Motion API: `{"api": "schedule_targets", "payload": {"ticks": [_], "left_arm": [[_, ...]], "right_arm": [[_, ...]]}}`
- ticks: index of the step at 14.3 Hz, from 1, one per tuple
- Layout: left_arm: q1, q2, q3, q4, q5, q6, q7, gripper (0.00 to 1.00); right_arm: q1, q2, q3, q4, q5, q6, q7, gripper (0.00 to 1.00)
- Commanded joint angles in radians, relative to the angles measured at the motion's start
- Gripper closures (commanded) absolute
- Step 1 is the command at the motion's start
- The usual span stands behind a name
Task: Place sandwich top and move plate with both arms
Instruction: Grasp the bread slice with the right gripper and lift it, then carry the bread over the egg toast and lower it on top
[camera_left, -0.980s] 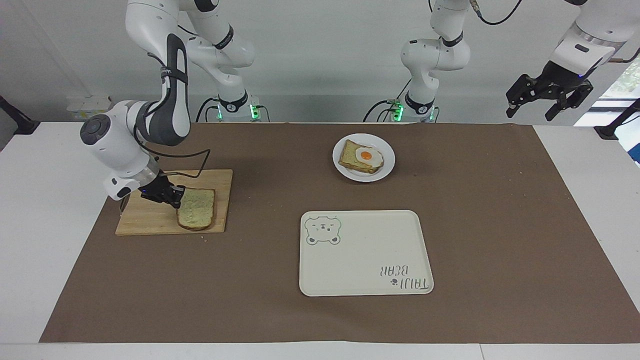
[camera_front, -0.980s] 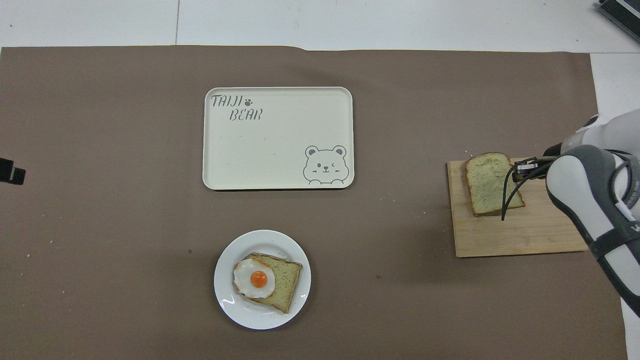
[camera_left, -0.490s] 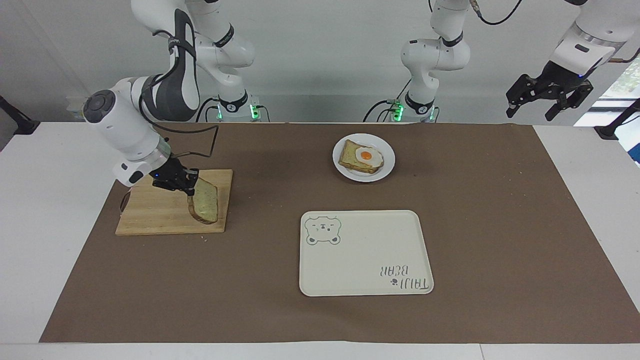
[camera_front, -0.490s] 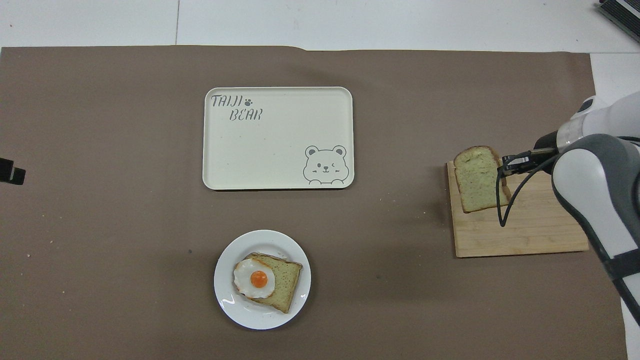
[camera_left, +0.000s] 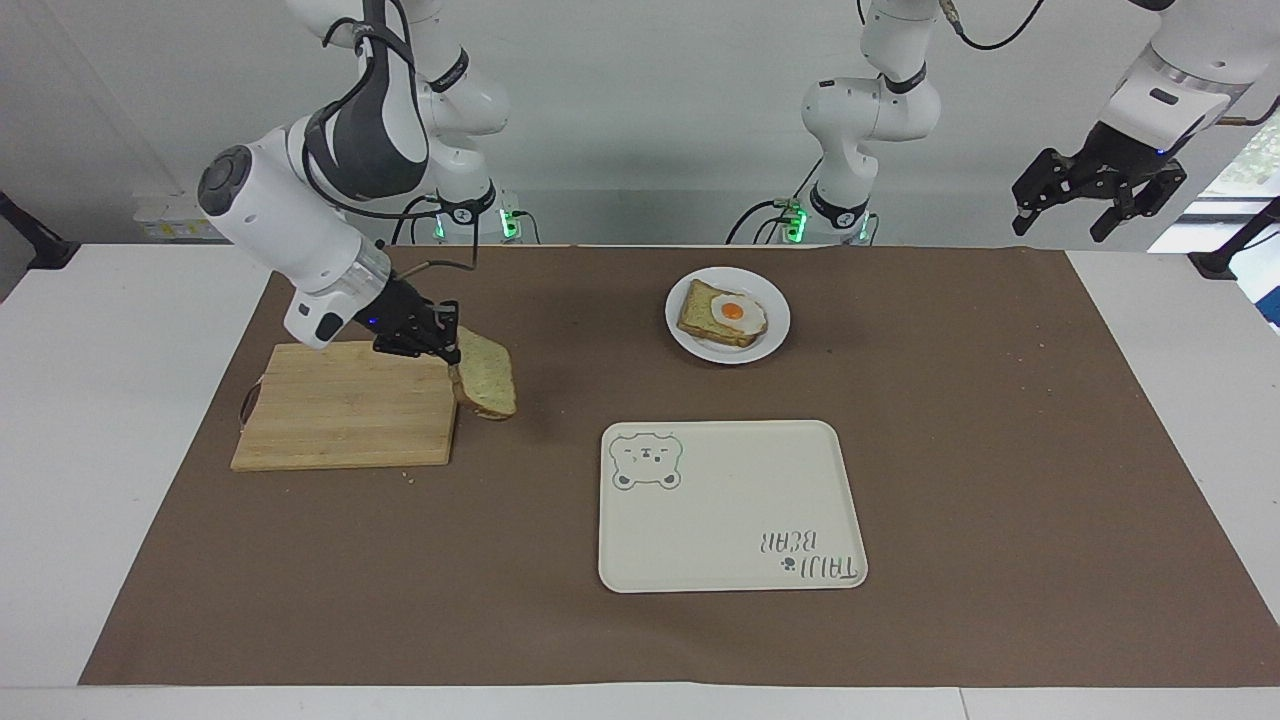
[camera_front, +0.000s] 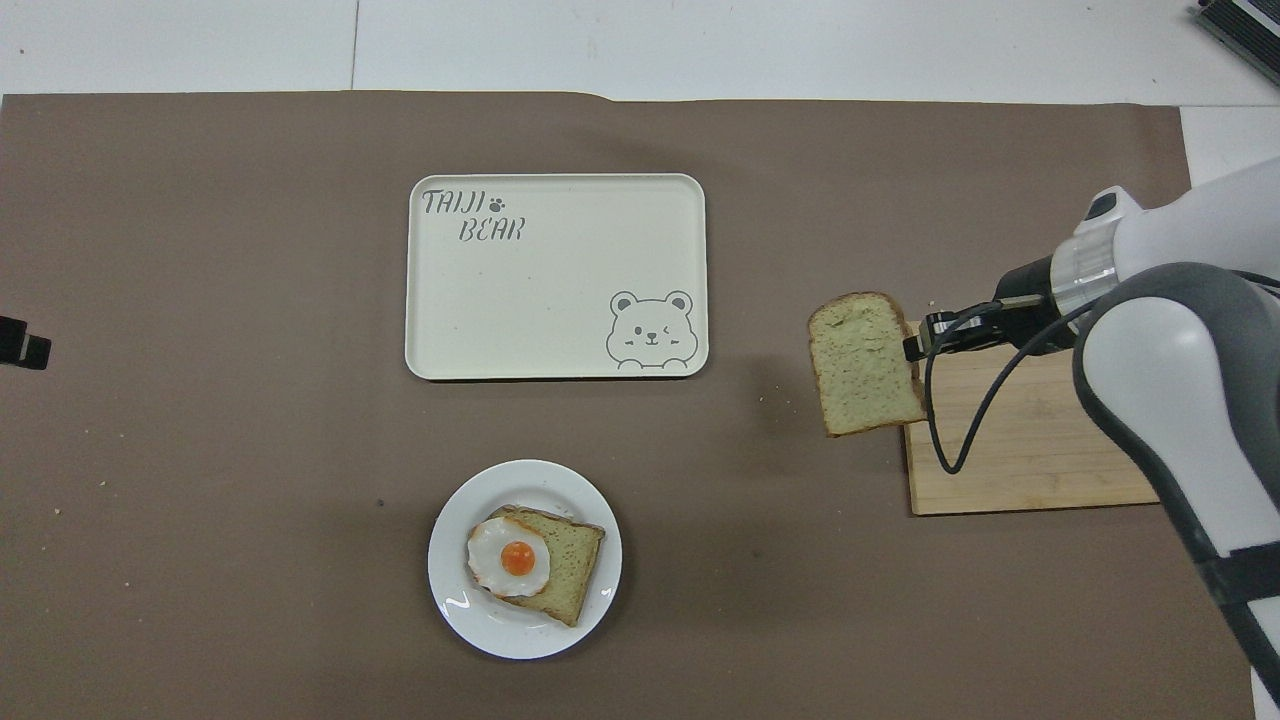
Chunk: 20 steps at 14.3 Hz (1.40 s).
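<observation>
My right gripper (camera_left: 450, 352) (camera_front: 915, 347) is shut on one edge of the sandwich top (camera_left: 487, 381) (camera_front: 862, 364), a plain bread slice that hangs tilted in the air over the edge of the wooden cutting board (camera_left: 345, 405) (camera_front: 1020, 450). The small white plate (camera_left: 770, 338) (camera_front: 600, 590) sits nearer to the robots than the tray, with a toast slice and fried egg (camera_left: 738, 311) (camera_front: 510, 558) on it. My left gripper (camera_left: 1068, 208) waits open, high over the left arm's end of the table.
A cream rectangular tray with a bear drawing (camera_left: 730, 505) (camera_front: 555, 275) lies on the brown mat, farther from the robots than the plate. Crumbs dot the mat around the board.
The right gripper lifted the bread slice off the board and carried it toward the middle of the table. The left arm stayed still.
</observation>
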Motion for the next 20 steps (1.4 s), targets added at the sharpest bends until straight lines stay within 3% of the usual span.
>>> {"api": "schedule_targets", "payload": {"ticks": [1,7,10,14,20], "left_arm": [[-0.005,-0.022,0.002,-0.022,0.010,-0.005,0.002,0.00],[-0.005,-0.022,0.002,-0.022,0.010,-0.005,0.001,0.00],[-0.005,-0.022,0.002,-0.022,0.010,-0.005,0.001,0.00],[-0.005,-0.022,0.002,-0.022,0.010,-0.005,0.001,0.00],[-0.005,-0.022,0.002,-0.022,0.010,-0.005,0.001,0.00]], "right_arm": [[-0.006,-0.014,0.112,0.002,0.022,0.000,0.135,1.00],[0.198,-0.029,0.132,-0.031,0.025,0.046,0.361,1.00],[0.248,-0.037,0.134,-0.036,0.035,0.060,0.443,1.00],[0.393,0.001,0.134,-0.090,0.100,0.247,0.515,1.00],[0.497,0.060,0.134,-0.113,0.132,0.374,0.521,1.00]]}}
